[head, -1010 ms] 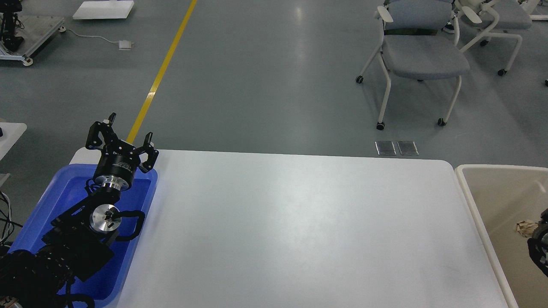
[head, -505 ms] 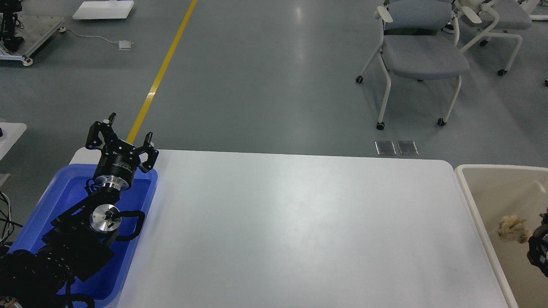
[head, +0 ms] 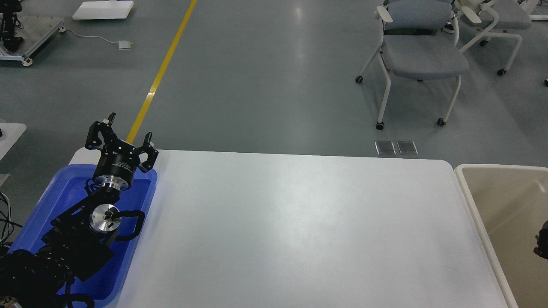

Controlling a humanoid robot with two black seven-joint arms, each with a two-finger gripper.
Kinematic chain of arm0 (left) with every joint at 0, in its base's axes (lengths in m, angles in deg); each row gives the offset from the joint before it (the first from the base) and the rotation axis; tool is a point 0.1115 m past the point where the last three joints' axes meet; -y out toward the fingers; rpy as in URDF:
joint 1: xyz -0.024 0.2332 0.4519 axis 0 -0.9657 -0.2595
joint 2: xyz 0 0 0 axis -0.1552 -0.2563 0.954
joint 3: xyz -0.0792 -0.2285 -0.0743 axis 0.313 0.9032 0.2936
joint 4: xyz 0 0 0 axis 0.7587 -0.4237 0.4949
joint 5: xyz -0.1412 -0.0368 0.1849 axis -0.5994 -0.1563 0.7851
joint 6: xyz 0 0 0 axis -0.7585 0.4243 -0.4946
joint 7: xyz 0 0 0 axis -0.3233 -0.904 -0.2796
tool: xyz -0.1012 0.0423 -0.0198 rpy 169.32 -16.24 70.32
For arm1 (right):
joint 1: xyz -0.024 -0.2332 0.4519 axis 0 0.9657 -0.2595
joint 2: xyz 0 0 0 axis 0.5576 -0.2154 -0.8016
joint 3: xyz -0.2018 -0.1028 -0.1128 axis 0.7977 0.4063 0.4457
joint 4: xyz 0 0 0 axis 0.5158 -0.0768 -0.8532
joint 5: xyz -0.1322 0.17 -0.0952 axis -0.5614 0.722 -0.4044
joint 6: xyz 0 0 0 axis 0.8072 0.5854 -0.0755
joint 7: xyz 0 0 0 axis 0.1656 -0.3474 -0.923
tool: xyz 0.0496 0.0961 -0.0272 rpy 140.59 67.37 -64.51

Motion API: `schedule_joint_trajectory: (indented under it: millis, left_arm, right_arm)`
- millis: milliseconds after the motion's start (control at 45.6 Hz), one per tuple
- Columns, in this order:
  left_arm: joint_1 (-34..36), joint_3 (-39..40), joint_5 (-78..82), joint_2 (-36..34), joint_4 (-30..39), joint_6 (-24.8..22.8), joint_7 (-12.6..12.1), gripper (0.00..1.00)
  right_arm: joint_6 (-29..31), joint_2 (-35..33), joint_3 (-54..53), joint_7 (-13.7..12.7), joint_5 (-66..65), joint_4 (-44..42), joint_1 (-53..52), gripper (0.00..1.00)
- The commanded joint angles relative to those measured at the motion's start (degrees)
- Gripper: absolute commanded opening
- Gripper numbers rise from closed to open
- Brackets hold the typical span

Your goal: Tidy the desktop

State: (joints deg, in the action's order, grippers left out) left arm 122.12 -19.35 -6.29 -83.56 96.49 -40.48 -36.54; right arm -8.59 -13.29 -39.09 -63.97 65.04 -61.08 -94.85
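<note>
The desktop [head: 291,222] is a wide white tabletop with rounded corners, and nothing lies on it. My left gripper [head: 129,126] is open and empty, pointing away from me above the far edge of the blue tray [head: 64,182] at the table's left end. Only a small dark part of my right arm [head: 542,243] shows at the right edge, over the cream-white tub [head: 496,196]. Its fingers cannot be told apart. No loose item shows in the visible part of the tub.
Beyond the table is grey floor with a yellow line [head: 160,75]. Grey wheeled chairs [head: 421,55] stand at the back right. Two metal floor plates [head: 396,147] lie just past the table's far edge. A small white table corner [head: 10,132] is at the left.
A crumpled beige wad seen in the tub beside my right arm is no longer in view. The right arm's dark end has drawn further toward the right edge. The left arm has not moved.
</note>
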Motion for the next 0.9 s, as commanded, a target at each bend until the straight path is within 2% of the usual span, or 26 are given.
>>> schedule_joint_trajectory:
  millis: [0, 241, 461, 549, 878]
  left_arm:
    - [0.00, 0.00, 0.00, -0.01, 0.00, 0.00, 0.00, 1.00]
    - [0.00, 0.00, 0.00, 0.07, 0.00, 0.00, 0.00, 1.00]
    - [0.00, 0.00, 0.00, -0.01, 0.00, 0.09, 0.00, 1.00]
    - [0.00, 0.00, 0.00, 0.07, 0.00, 0.00, 0.00, 1.00]
    - [0.00, 0.00, 0.00, 0.07, 0.00, 0.00, 0.00, 1.00]
  right_arm:
    - [1.81, -4.83, -11.81, 0.05, 0.17, 9.08, -1.87, 1.00]
    - [6.11, -5.89, -23.86, -0.04, 1.83, 23.32, -1.78, 1.00]
    - [20.25, -3.87, -24.31, -0.39, 24.15, 27.90, -0.90, 1.00]
    - [25.09, -0.27, -24.39, -0.48, 26.19, 28.25, -0.90, 1.00]
    - [26.77, 12.04, -24.66, -0.31, 25.66, 30.54, -1.43, 1.00]
